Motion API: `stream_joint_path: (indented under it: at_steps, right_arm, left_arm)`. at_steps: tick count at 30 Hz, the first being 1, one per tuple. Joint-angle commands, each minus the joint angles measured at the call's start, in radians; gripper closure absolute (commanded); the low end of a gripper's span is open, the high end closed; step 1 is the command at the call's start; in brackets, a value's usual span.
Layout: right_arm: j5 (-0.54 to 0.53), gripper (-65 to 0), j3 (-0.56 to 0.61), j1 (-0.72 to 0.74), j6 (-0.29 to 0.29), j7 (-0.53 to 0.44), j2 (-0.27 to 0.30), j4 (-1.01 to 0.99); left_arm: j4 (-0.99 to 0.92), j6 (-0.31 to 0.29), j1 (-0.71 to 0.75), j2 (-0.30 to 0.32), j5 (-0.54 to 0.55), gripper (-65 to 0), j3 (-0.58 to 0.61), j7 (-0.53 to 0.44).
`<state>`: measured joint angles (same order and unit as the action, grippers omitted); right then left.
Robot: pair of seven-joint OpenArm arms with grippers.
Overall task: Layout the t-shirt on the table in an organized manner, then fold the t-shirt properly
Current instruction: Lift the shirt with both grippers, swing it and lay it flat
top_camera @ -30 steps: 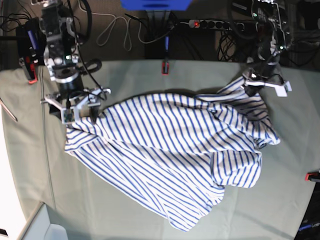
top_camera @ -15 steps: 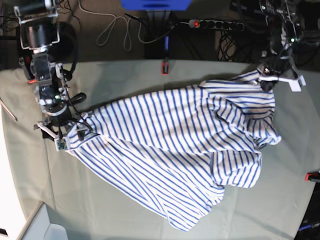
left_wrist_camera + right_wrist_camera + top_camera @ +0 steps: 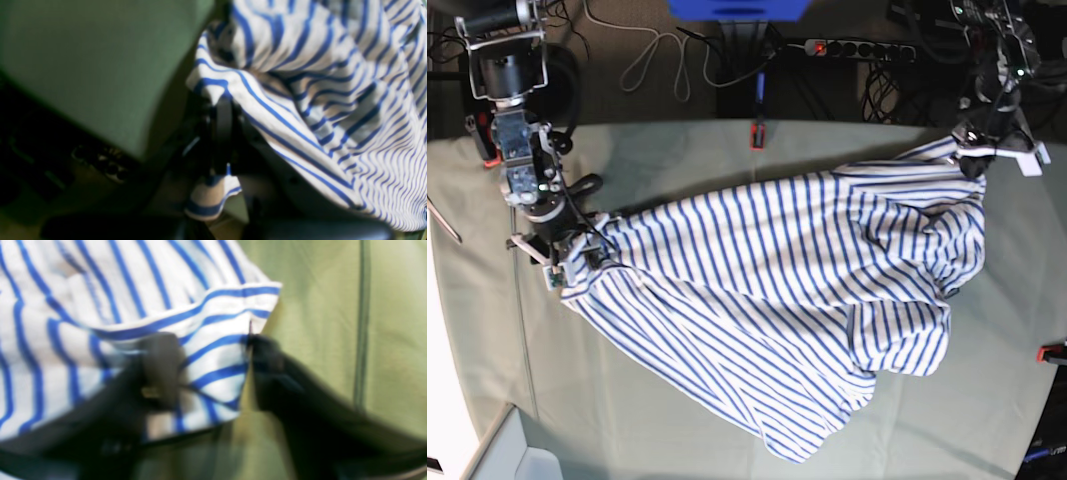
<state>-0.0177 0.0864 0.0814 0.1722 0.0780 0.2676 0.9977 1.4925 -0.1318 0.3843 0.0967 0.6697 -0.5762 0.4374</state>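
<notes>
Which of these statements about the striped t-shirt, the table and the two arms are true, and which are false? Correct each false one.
1. The t-shirt lies neatly folded. False: it is spread out, crumpled and unfolded.
2. The left gripper pinches the shirt at the table's far edge. True.
3. The right gripper's fingers straddle a hemmed shirt corner. True.
4. The table cover is bright red. False: it is pale grey-green.
5. The shirt has blue stripes on white. True.
</notes>
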Motion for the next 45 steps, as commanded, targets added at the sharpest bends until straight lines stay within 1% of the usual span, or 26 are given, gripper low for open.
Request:
stream_joint_path:
  at_steps: [1, 2, 3, 6, 7, 10, 12, 14, 17, 20, 21, 23, 25, 28, 29, 33, 36, 39, 41, 43, 45]
  right_arm:
    - [0.017, -10.6, -0.004, 0.005, 0.007, 0.072, 0.011, 0.003]
    - [0.017, -4.6, -0.006, 0.008, 0.007, 0.093, 0.003, 0.005]
    - [0.017, 0.0, -0.009, 0.018, 0.007, 0.124, 0.000, 0.006]
    - [0.012, 0.0, -0.012, 0.057, 0.007, 0.223, 0.000, 0.030]
    - [0.012, 0.0, -0.012, 0.059, 0.007, 0.239, 0.003, 0.062]
    - [0.012, 0.0, -0.012, 0.034, 0.007, 0.248, 0.005, 0.221]
    - [0.012, 0.0, -0.032, 0.019, 0.007, 0.248, 0.005, 0.335]
    - [0.012, 0.0, -0.053, 0.016, 0.007, 0.251, 0.000, 0.458]
    - [0.012, 0.0, -0.058, 0.033, 0.007, 0.297, 0.000, 0.597]
    - [0.012, 0.0, -0.056, 0.119, 0.007, 0.326, -0.001, 0.636]
    - [0.012, 0.0, -0.056, 0.154, 0.007, 0.331, -0.001, 0.636]
    - [0.012, 0.0, -0.058, 0.225, 0.007, 0.331, -0.001, 0.626]
    - [0.012, 0.0, -0.058, 0.301, 0.007, 0.331, -0.001, 0.609]
    - [0.012, 0.0, -0.055, 0.438, 0.008, 0.329, 0.000, 0.536]
    - [0.012, 0.0, -0.055, 0.495, 0.019, 0.328, -0.001, 0.499]
    - [0.012, 0.0, -0.079, 0.705, 0.109, 0.322, -0.027, 0.350]
    - [0.012, 0.0, -0.126, 0.840, 0.120, 0.319, -0.035, 0.261]
    - [0.012, 0.0, -0.133, 0.969, 0.120, 0.296, -0.034, 0.198]
    - [0.012, 0.0, -0.132, 1.012, 0.120, 0.285, -0.024, 0.195]
    - [0.012, 0.0, -0.141, 1.030, 0.119, 0.288, -0.001, 0.195]
    - [0.012, 0.0, -0.159, 1.035, 0.117, 0.291, 0.000, 0.197]
  left_arm:
    - [0.033, -0.007, -0.002, 0.011, 0.006, -0.1, -0.008, -0.027]
    - [0.047, -0.007, -0.002, 0.011, 0.006, -0.1, -0.008, -0.027]
    - [0.059, -0.007, 0.000, 0.011, 0.006, -0.1, -0.008, -0.027]
    - [0.109, -0.007, -0.005, 0.013, 0.006, -0.1, -0.005, -0.027]
    - [0.133, -0.007, -0.008, 0.013, 0.006, -0.1, -0.003, -0.027]
    - [0.227, -0.007, -0.011, 0.019, -0.001, -0.1, 0.002, -0.027]
    - [0.293, -0.007, -0.028, 0.044, 0.002, -0.1, 0.008, -0.027]
    - [0.356, -0.007, -0.067, 0.087, -0.003, -0.1, 0.034, -0.027]
    - [0.409, 0.001, -0.158, 0.165, -0.005, -0.1, 0.069, -0.027]
    - [0.411, 0.002, -0.318, 0.245, -0.006, -0.1, 0.129, -0.019]
    - [0.411, 0.002, -0.368, 0.263, -0.009, -0.1, 0.149, 0.007]
    - [0.408, 0.002, -0.496, 0.283, -0.038, -0.1, 0.173, 0.096]
    - [0.388, -0.006, -0.626, 0.266, -0.069, -0.1, 0.181, 0.177]
    - [0.273, -0.007, -0.848, 0.220, -0.120, -0.1, 0.215, 0.252]
    - [0.208, -0.007, -0.925, 0.205, -0.136, -0.1, 0.230, 0.258]
    - [-0.020, -0.007, -1.175, 0.180, -0.169, -0.1, 0.289, 0.257]
    - [-0.198, -0.007, -1.355, 0.165, -0.166, -0.1, 0.315, 0.252]
    - [-0.382, -0.007, -1.542, 0.157, -0.156, -0.1, 0.335, 0.194]
    - [-0.445, -0.007, -1.631, 0.151, -0.156, -0.1, 0.370, 0.154]
    - [-0.488, -0.007, -1.688, 0.146, -0.156, -0.1, 0.388, 0.123]
    - [-0.507, -0.007, -1.693, 0.145, -0.156, -0.1, 0.401, 0.096]
